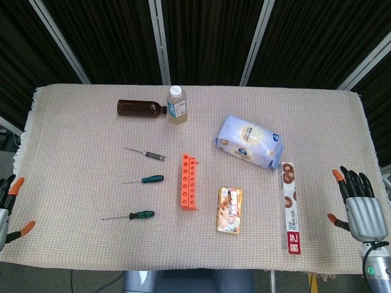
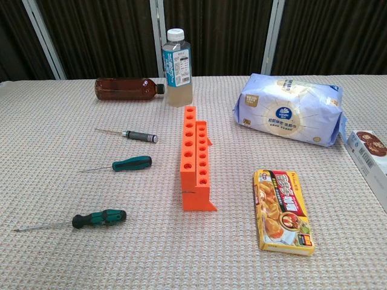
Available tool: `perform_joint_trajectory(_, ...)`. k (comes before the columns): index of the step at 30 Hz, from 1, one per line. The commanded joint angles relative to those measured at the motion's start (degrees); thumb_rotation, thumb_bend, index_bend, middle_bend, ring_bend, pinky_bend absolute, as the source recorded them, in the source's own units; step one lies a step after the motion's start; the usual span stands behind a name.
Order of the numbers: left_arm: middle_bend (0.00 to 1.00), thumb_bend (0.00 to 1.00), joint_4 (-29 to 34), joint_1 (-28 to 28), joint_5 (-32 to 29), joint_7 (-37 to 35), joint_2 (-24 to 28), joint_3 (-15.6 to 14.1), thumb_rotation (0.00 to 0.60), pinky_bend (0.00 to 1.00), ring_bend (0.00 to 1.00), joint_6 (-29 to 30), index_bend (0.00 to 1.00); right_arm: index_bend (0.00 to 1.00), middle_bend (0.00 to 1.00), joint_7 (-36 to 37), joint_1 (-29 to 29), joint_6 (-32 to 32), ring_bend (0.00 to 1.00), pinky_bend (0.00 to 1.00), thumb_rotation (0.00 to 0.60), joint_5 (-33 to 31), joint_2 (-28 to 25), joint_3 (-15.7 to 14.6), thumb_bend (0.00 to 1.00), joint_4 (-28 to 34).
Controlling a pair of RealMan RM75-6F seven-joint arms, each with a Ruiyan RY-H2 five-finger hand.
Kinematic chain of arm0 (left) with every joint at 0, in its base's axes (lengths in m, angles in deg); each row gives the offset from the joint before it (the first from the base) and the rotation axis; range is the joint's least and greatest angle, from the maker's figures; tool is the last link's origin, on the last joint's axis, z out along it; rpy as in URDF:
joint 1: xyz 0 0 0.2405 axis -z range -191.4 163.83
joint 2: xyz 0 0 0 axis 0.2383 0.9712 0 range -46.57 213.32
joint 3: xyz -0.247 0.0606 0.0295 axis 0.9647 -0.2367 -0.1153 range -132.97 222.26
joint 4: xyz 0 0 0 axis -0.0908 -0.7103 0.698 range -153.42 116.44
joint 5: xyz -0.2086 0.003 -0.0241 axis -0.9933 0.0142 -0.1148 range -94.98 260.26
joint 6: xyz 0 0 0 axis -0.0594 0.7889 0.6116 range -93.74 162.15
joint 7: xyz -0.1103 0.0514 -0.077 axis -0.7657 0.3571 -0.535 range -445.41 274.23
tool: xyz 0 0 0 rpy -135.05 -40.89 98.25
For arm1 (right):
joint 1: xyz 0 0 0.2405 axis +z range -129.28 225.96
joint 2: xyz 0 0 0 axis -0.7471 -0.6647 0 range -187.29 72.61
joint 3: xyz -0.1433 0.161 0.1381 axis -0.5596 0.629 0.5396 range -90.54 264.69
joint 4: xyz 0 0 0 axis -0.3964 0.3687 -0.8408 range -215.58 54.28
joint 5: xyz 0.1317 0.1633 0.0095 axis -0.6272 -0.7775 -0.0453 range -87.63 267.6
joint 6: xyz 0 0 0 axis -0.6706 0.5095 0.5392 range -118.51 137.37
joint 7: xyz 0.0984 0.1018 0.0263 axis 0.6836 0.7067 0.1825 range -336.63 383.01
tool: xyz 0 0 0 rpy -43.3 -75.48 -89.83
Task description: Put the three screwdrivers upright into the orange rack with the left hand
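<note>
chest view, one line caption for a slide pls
Three screwdrivers lie flat left of the empty orange rack, with bottles and snack packs around.

Head view looks steeply down on the whole table (image 1: 73, 152); chest view sits lower, nearer, sharing its middle.

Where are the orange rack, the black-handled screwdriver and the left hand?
orange rack (image 2: 195, 158), chest view, top face with holes.
black-handled screwdriver (image 2: 138, 136), chest view, on the handle.
left hand (image 1: 7, 201), head view, fingers at frame edge.
</note>
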Motion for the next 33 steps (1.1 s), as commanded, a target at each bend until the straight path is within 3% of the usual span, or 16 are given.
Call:
perform_joint_trajectory(1,0.0,0.11,0.22,0.26,0.11,-0.14,0.05,0.04,0.6,0.0,0.0,-0.32,0.06,0.0,0.0,-0.03,0.0,0.02,0.0,0.0,0.6,0.02,0.02,-0.04,0.0,0.05)
perform_joint_trajectory(15,0.0,0.11,0.41,0.56,0.55,-0.67,0.26,-0.32,0.6,0.0,0.0,-1.16,0.16,0.0,0.0,1.91,-1.02,-1.21,0.0,0.0,0.6,0.54,0.21,-0.65,0.0,-1.01)
perform_joint_trajectory(20,0.0,0.19,1.01,0.95,-0.02,-0.07,0.59,-0.6,0.6,0.0,0.0,-2.68,0.22,0.0,0.0,2.53,-1.15,-1.38,0.0,0.0,0.6,0.6,0.21,-0.65,0.0,-1.38)
perform_joint_trajectory(33,0.0,0.2,2.24,0.95,-1.06,1.23,0.77,-0.54,0.6,0.0,0.0,-3.34,0.24,0.0,0.0,3.02,-1.0,-1.17,0.0,0.0,0.6,0.65,0.45,-0.57,0.0,-2.02)
